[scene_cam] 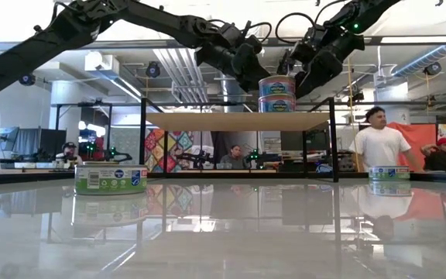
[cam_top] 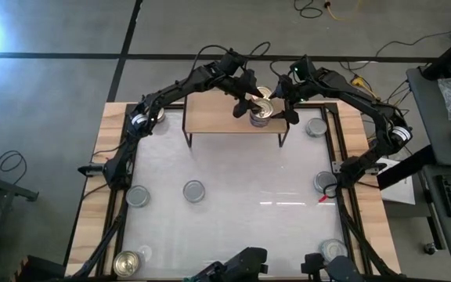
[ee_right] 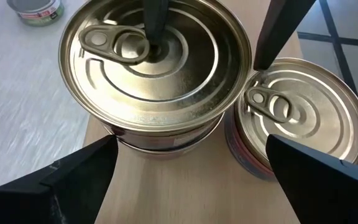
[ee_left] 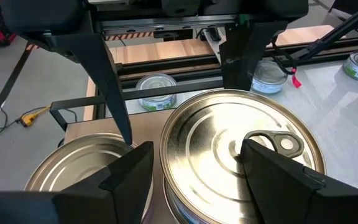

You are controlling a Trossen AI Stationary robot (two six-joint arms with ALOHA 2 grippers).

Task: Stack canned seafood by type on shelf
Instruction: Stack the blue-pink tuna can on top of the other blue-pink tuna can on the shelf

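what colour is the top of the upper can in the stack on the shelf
Gold, with a pull ring: the upper can on the shelf, clearest in the right wrist view.

The shelf (cam_top: 218, 117) stands on the table (cam_top: 233, 204) at its 12 o'clock edge. On the shelf, toward 3 o'clock, a gold tin (ee_right: 300, 115) sits touching a two-tin stack (scene_cam: 276, 93). Loose tins lie on the table: one (cam_top: 316, 126) at 2 o'clock, one (cam_top: 325, 182) at 3 o'clock, one (cam_top: 333, 251) at 5 o'clock, one (cam_top: 128, 263) at 7 o'clock, one (cam_top: 138, 196) at 9 o'clock, and one (cam_top: 194, 190) near the centre.
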